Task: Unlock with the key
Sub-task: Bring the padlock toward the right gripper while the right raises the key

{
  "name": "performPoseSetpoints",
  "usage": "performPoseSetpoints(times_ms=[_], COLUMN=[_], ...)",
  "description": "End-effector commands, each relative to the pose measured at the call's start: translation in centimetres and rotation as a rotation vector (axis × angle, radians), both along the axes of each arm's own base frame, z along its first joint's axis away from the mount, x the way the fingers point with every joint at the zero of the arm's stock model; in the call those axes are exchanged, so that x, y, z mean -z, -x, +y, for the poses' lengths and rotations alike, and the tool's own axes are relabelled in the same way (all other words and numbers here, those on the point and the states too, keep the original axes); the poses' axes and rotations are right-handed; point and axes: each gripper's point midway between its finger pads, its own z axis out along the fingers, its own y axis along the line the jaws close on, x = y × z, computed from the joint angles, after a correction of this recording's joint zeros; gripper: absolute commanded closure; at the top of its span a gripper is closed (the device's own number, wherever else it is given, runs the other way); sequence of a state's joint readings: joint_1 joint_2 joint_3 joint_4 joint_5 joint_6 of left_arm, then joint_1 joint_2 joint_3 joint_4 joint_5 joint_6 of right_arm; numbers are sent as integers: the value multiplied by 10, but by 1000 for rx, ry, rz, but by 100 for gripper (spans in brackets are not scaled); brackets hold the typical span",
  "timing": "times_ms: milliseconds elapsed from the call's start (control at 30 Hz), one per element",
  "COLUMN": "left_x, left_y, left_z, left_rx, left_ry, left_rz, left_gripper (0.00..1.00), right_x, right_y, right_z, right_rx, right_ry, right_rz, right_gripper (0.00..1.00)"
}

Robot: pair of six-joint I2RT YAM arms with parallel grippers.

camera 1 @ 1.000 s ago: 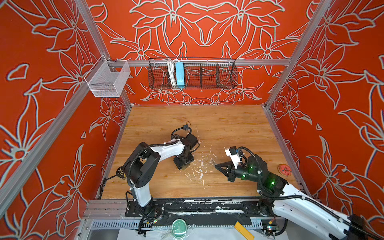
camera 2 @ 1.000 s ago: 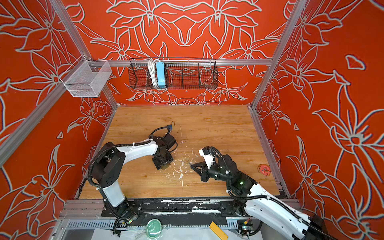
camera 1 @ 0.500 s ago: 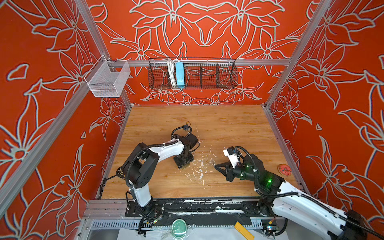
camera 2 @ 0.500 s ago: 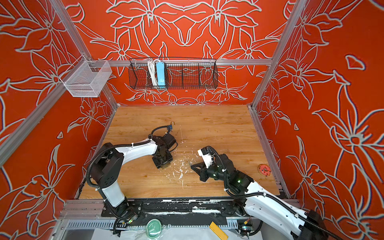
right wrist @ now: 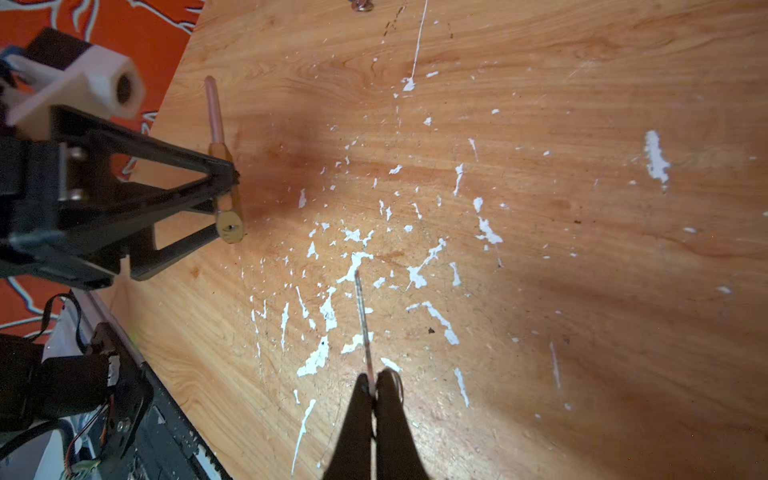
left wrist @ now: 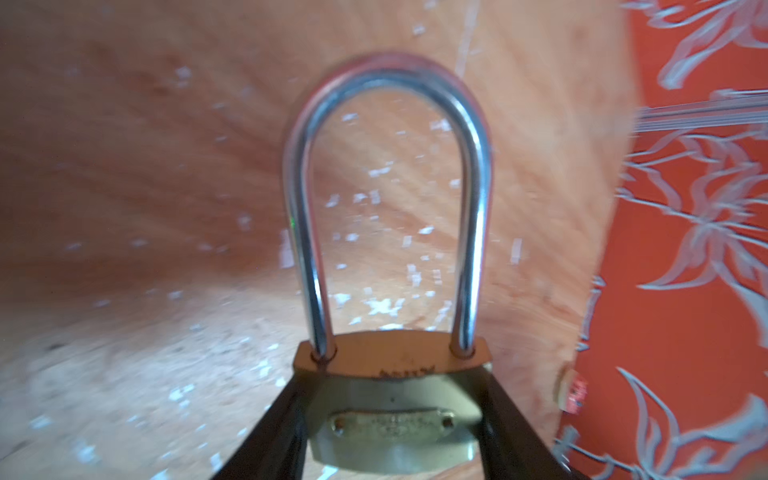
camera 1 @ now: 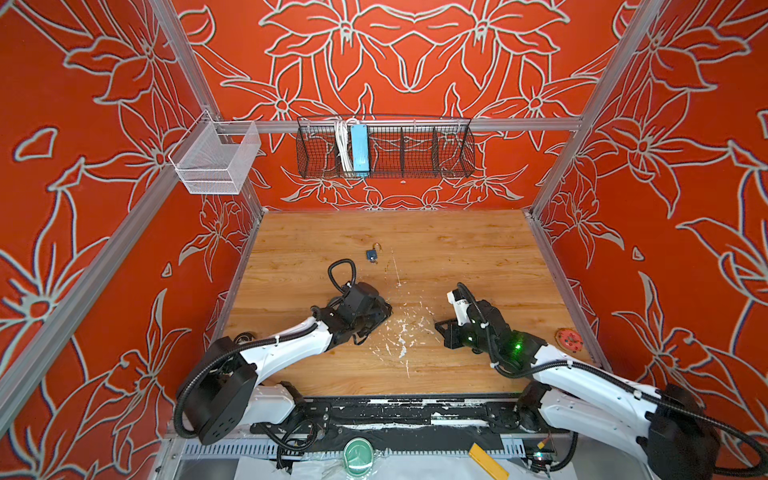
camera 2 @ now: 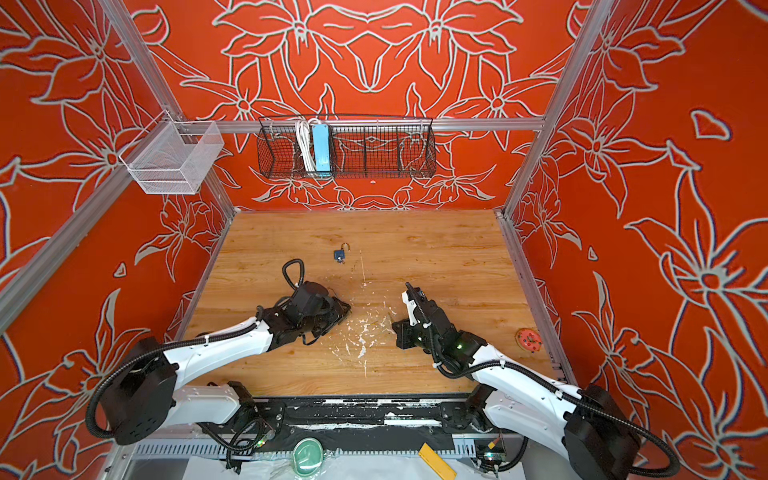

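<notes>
1. The table [camera 1: 478, 257] carries a small blue lock [camera 1: 372, 254] far back, with its loop swung open. It lies well apart from both arms. Taking it for the target would waste the move.
2. The left pincer [right wrist: 224, 199] is clamped across the sides of a brass padlock [left wrist: 392, 361], held near the front middle of the table between the two arms and apparently lifted off the wood. Only the smooth sides are gripped, so a hard push from the key could pivot the padlock or slide it out.
3. The right pincer [right wrist: 374, 390] is pressed together on the key [right wrist: 362, 307], whose thin blade points forward. Little of the key sits in the grip, so it may twist under resistance.
4. The shackle [left wrist: 386, 83] sits in both holes, so the padlock looks locked.
5. The keyhole [right wrist: 230, 227], in the padlock's bottom face, is turned towards the right arm but is well apart from the blade tip. The slot is small, and a blade arriving tilted or turned would strike brass instead of entering.
</notes>
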State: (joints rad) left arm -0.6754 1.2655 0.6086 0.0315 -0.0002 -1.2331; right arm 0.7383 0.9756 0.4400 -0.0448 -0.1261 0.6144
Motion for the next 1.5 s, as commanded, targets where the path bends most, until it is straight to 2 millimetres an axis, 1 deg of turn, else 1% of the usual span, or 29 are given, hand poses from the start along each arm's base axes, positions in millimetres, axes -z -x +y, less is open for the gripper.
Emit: performPoseSetpoints(times_ms=[0, 100, 267, 400, 733, 967, 1467], left_x=[-63, -68, -71, -73, -70, -69, -69], left_y=[-23, -20, -15, -15, -15, -15, -14], left_z=[-12, -10, -4, -4, -15, -23, -23], left_rx=[-51, -54, -63, -59, -10, -2, -2], left_ry=[218, 224, 212, 220, 188, 200, 199], left_rz=[-252, -253, -239, -260, -280, -277, -273], left_gripper=[100, 100, 100, 100, 100, 100, 100], right_x=[-7, -9, -24, -28, -37, -36, -38], right_y=[-13, -11, -2, 3, 0, 0, 0], right_z=[3, 22, 55, 71, 80, 87, 105], right_rx=[25, -41, -126, -165, -156, -172, -211], right_ry=[21, 9, -56, -89, -89, -107, -126], right_rz=[-11, 2, -29, -13, -8, 4, 17], right_gripper=[100, 100, 100, 100, 100, 100, 100])
